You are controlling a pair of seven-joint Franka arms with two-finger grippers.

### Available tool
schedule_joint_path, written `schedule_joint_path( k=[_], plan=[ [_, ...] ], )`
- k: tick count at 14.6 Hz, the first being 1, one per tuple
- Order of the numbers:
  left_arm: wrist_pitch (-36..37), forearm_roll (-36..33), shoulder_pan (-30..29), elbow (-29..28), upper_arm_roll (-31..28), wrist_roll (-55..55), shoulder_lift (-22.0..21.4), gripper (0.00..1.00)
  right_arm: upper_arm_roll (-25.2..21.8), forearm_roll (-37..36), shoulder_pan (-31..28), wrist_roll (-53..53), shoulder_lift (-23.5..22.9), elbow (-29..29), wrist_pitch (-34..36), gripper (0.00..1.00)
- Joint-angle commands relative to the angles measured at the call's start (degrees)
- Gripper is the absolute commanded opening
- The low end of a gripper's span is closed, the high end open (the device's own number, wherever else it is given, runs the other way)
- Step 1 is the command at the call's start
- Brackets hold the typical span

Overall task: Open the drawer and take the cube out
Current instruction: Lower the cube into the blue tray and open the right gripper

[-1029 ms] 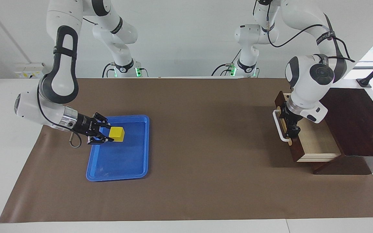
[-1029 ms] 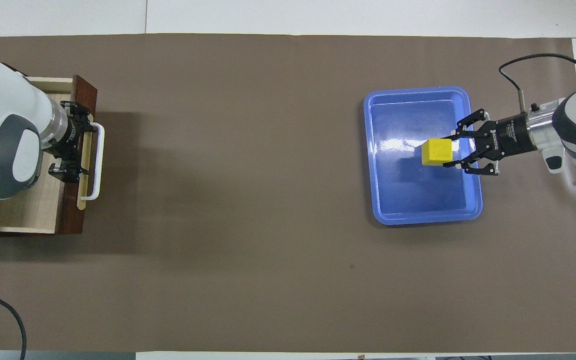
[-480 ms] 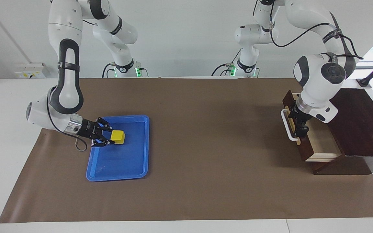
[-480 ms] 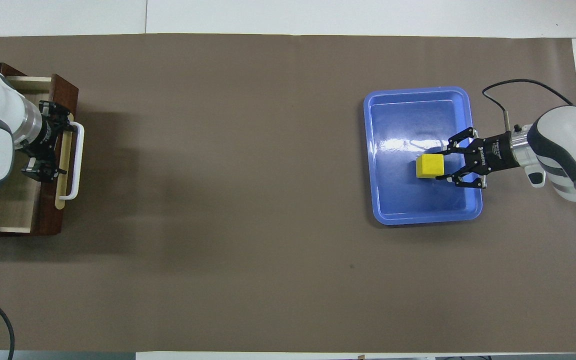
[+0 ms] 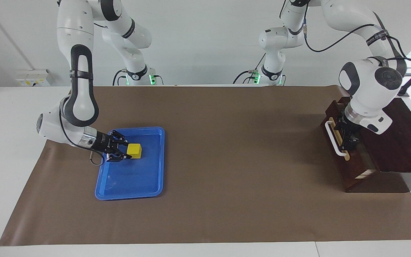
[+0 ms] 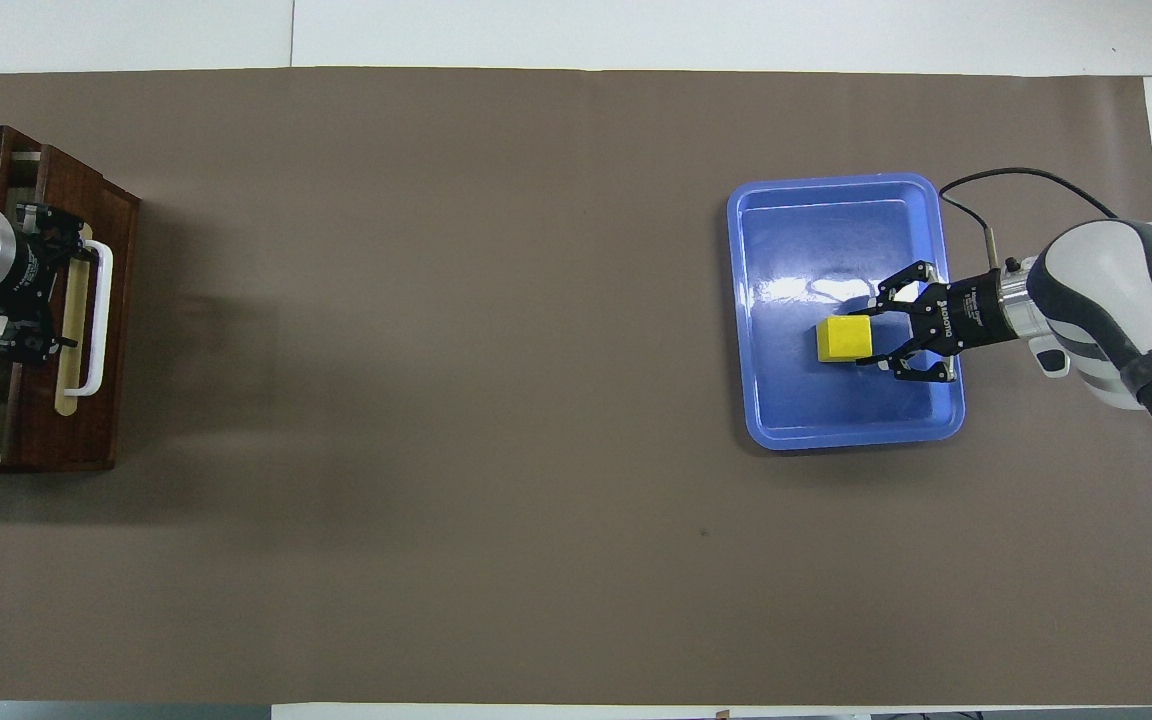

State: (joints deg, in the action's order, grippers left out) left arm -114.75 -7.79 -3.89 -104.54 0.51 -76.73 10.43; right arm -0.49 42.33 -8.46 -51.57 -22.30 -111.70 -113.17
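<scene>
Drawer (image 5: 348, 157): nearly shut, at the left arm's end of the table.
Left gripper (image 5: 348, 137): jaws wide at its handle (image 5: 335, 138), apparently pushing.
Right gripper (image 5: 125, 152): clamped on the cube (image 5: 134, 150), low in the tray (image 5: 155, 185), likely for release.

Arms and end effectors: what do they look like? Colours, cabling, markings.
Both arms are glossy white with dark grey or black joint sections and rounded shells. Black cables run outside the left arm and loop by the right arm's wrist. Silver wrist collars lead to black linkage end effectors, right end effector with white lettering, left end effector the same type. Green lights glow at both bases.
</scene>
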Motion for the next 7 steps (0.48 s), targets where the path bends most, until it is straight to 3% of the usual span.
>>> schedule_joint_path(
  k=[1,4,7],
  plan=[
    [-1.88,-1.17,-1.73,-2.15,0.19,3.69,-1.37,1.0,0.14,1.26,0.2,2.88,1.82,-2.83,-1.97,0.92],
    [-2.49,-1.17,-3.05,-2.42,0.19,5.62,-1.46,1.0,0.05,1.26,-0.15,1.48,1.74,-0.2,0.74,0.99],
    [-2.67,-1.26,-3.41,-2.42,0.19,6.33,-1.46,1.0,0.05,-0.31,0.55,-4.57,3.92,3.49,4.09,1.0]
  ],
)
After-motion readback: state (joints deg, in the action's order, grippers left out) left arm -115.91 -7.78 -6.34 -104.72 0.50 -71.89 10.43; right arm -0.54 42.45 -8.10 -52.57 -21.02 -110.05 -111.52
